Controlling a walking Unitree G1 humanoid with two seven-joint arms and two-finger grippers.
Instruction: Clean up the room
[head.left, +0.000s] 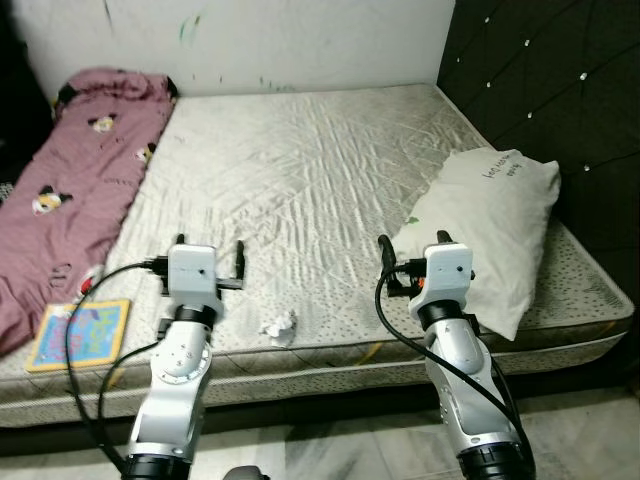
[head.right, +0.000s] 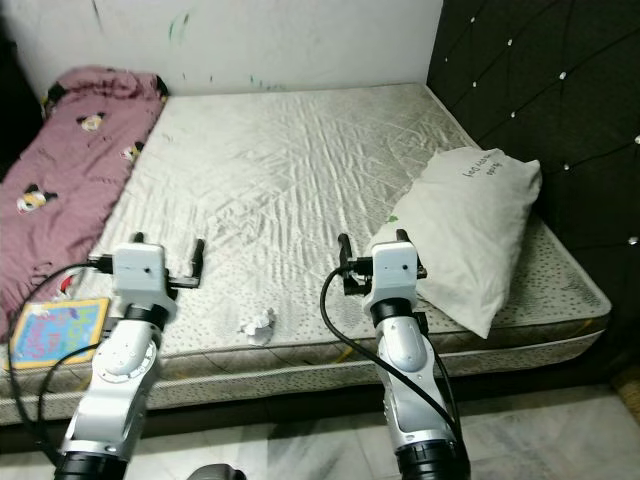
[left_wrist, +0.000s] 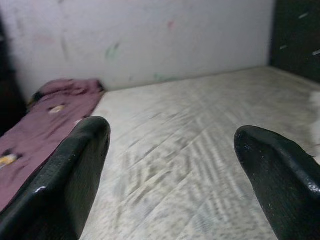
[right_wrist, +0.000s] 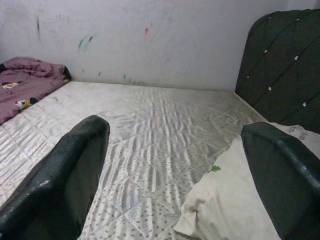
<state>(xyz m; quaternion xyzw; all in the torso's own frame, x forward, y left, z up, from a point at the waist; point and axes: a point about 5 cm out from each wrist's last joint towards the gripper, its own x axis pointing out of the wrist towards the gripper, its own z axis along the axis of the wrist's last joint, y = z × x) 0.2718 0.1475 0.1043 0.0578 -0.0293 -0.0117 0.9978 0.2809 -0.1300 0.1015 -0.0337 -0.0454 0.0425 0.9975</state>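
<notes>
**Quilted mattress, four loose things to tidy**

Quilted and pale, the bare mattress (head.left: 300, 170) takes up most of the scene and needs no handling itself; a dark tufted headboard (head.left: 560, 90) stands along its 3 o'clock side. At 9 to 10 o'clock lies the maroon blanket (head.left: 80, 180), printed with small cartoon figures and rumpled along that edge. It looks soft, bulky and limp, so it would likely sag from any single pinch; a hem or corner is the best hold, ideally with both grippers. At 3 o'clock, against the headboard side, rests the white pillow (head.left: 490, 230), light and squashy; a corner, where the fabric bunches, should give the fingers purchase. At 8 o'clock, on the near edge, lies a colourful children's book (head.left: 80, 333), flat, stiff and probably smooth-covered, best taken across its thickness at an overhanging edge. Smallest is the crumpled paper wad (head.left: 279, 326) at 6 o'clock near the front edge: nearly weightless, crushable, easy to pinch from above.

Both arms are raised over the near edge. The left gripper (left_wrist: 172, 165) has its fingers spread wide and empty, and the right gripper (right_wrist: 175, 165) is likewise parted, holding nothing.
</notes>
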